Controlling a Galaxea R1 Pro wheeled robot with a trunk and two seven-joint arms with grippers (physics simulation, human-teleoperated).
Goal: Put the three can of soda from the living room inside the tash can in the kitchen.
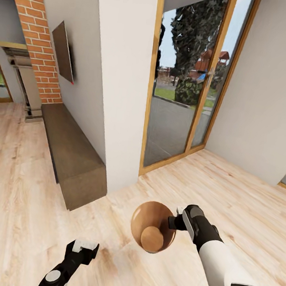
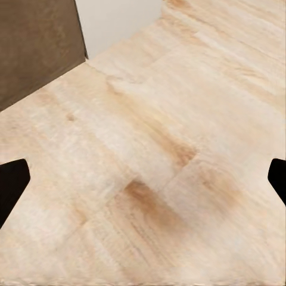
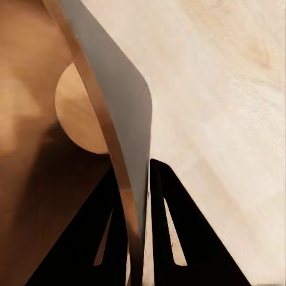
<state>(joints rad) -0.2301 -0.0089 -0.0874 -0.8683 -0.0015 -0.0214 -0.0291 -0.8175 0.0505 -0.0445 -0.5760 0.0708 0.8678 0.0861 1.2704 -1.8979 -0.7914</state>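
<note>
I am in the living room, over its light wood plank floor [image 1: 16, 199]. The tash can [image 1: 153, 226] hangs above the floor in front of me, its coppery brown inside facing up and holding nothing. My right gripper [image 1: 175, 221] is shut on its rim at the right side. In the right wrist view the two dark fingers [image 3: 168, 229] pinch the thin wall of the tash can [image 3: 113, 101], brown inside on one side, grey outside on the other. My left gripper [image 1: 84, 246] hangs low at the left, open, with bare floor between its fingertips [image 2: 12, 185]. The cans of soda are out of view, all but a blue one that just shows at the left edge of the head view.
A long dark low cabinet [image 1: 73, 153] runs along the wall on the left, with a TV [image 1: 64, 50] above it and a red-brick fireplace column [image 1: 35, 33] beyond. A white pillar [image 1: 122, 92] stands ahead, with wood-framed glass doors [image 1: 190, 77] to its right.
</note>
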